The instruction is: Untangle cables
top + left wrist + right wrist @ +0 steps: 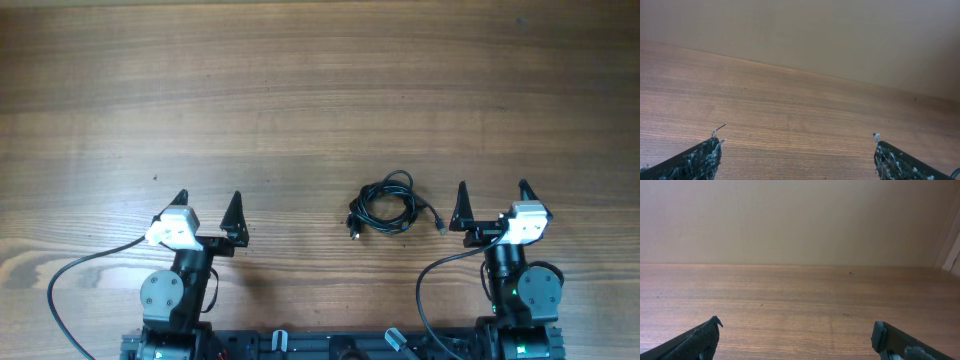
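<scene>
While both arms sit at the near edge of the wooden bench (300, 100), the small tangle of thin black cables (383, 207) lies coiled between them, close to the right gripper (492, 186) but not touching it. Its jaws are spread wide and empty, and the left gripper (208, 197), well apart from the cables, shows the same: jaws wide, holding nothing.

Thin black cables (385, 208) lie coiled in a small tangle.
</scene>
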Controlling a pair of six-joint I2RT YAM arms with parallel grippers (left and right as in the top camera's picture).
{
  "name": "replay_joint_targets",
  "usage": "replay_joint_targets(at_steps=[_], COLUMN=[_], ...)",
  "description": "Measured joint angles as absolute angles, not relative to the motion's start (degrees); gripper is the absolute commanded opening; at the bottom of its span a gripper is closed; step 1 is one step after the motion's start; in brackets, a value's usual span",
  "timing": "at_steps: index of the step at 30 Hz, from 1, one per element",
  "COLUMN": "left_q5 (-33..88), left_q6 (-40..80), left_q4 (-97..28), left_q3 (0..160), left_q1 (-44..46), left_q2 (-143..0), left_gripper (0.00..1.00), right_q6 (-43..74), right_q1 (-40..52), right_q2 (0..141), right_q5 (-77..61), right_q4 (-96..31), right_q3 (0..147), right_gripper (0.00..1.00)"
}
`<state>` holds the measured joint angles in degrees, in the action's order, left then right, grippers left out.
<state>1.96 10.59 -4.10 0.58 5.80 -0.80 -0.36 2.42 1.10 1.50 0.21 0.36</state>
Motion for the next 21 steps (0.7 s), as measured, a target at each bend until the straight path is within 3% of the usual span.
replay_joint_targets(at_steps=[21], left_q5=[2.2], left_q6=[10.6], left_q4=[-4.1], left_q3=[0.6], left_q1=[5.8], left_q2=[-0.8], left_gripper=[1.0], right_q6=[-0.4], right_q1=[2.4], right_q2=[1.1], right_q5=[1.0], right_q4=[0.2], right_q3=[0.4], right_gripper=[1.0])
